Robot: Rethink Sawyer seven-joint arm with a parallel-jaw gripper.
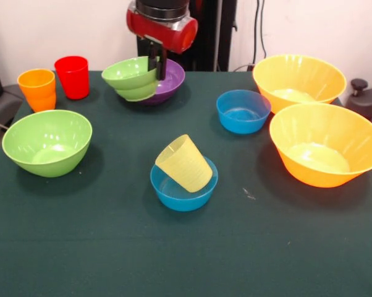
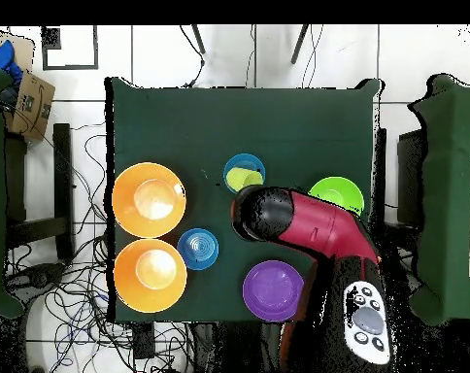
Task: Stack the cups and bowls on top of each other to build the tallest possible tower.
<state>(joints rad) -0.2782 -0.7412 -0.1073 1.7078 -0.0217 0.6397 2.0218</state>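
Gripper [image 1: 157, 65] hangs over the middle of the bench [image 1: 112, 247], its jaws clamped on the rim of the small green bowl [image 1: 131, 77]. That bowl is tilted, held high in the air, on the near side of the purple bowl [image 1: 172, 80]. In the overhead view the red arm [image 2: 312, 225] hides the held bowl; the purple bowl shows bare there.

Front view, rest of the layout:
- Near the middle of the bench, a small blue bowl [image 1: 183, 189] with the pale yellow cup [image 1: 185, 163] lying tipped inside it, mouth angled toward the upper left, leaning on the bowl's rim.
- A second small blue bowl [image 1: 243, 111] stands alone, upright, to the right of the purple one.
- Two very large orange bowls at the right: far one [image 1: 299, 80], near one [image 1: 326, 151], just beside each other.
- Large green bowl [image 1: 47, 142] at the left, upright, well apart from the rest.
- Orange cup [image 1: 37, 89] and red cup [image 1: 72, 77] at the far left corner, upright, side by side.

No bowl or cup carries a readable label, brand or writing. Overhead, a cardboard box [image 2: 28, 105] on the floor carries print too small to read.
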